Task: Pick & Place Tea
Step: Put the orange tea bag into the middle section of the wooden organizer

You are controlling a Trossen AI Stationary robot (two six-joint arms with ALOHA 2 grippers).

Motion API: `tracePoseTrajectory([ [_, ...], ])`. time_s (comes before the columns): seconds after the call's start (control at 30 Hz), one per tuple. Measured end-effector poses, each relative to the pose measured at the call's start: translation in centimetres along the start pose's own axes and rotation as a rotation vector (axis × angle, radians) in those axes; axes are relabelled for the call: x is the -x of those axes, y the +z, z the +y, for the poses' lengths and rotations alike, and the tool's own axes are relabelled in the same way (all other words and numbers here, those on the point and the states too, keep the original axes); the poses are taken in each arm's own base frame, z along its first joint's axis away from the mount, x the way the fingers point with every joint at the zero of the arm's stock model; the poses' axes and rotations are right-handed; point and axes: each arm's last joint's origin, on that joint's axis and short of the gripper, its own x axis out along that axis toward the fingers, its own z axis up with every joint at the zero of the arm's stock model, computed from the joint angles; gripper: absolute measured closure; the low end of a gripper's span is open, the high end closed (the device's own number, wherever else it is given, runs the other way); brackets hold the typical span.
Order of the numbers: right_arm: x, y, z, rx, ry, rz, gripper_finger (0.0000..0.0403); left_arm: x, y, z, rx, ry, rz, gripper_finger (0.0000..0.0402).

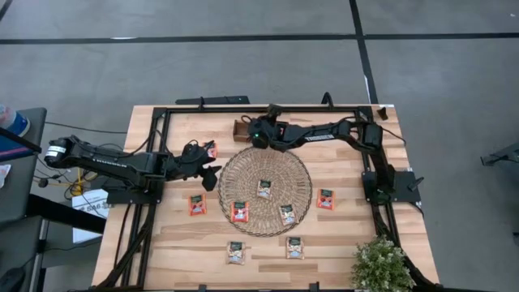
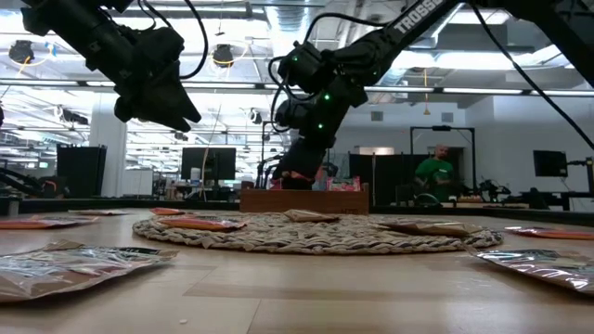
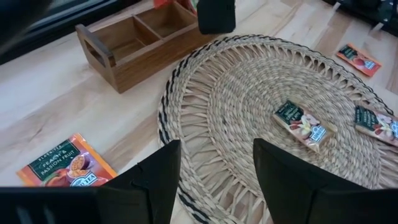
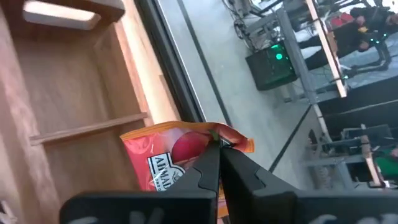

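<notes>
Tea sachet (image 4: 180,155), red-orange, is pinched by its top edge in my right gripper (image 4: 219,163), fingers closed tight on it. It hangs over the wooden tray (image 4: 74,118) at the far edge of the table, just above one of the compartments, with a divider (image 4: 90,127) beside it. My read: this is the placing step, release not yet done.

To do it well:
- get the sachet's lower edge fully inside the compartment walls before opening; it sits close to the tray's long wall and could catch there
- keep it off the divider, or it ends up straddling two cells
- lower first, then open; a flat foil pack dropped from height tends to flutter and land tilted
- lift straight up afterwards so the fingers don't drag it out

Rest of the tea is still out: three sachets on the round woven mat (image 1: 265,191), others on bare table around it, including an orange one (image 3: 65,169) just beside the mat's edge.

My left gripper (image 3: 214,180) hovers over the near-left rim of the mat, fingers partly open, holding nothing. It is well apart from the tray, so no conflict with the drop.
</notes>
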Motion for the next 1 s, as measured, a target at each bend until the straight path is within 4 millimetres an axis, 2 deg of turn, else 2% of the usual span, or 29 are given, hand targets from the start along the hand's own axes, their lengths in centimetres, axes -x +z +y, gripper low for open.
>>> tracePoseTrajectory([
  [0.2,0.25,-0.09,0.51,0.005,0.064,-0.006,0.0402,0.00,0.03,0.05,0.000,0.016,-0.011,0.0208],
  [0.87,-0.22,-0.35,0.14,-0.012,0.088,0.000,0.0401,0.00,0.06,0.08,0.000,0.029,-0.020,0.0208],
  [1.0,-0.29,-0.38,0.07,-0.012,0.088,0.001,0.0390,0.00,0.07,0.08,0.000,0.029,-0.020,0.0208],
])
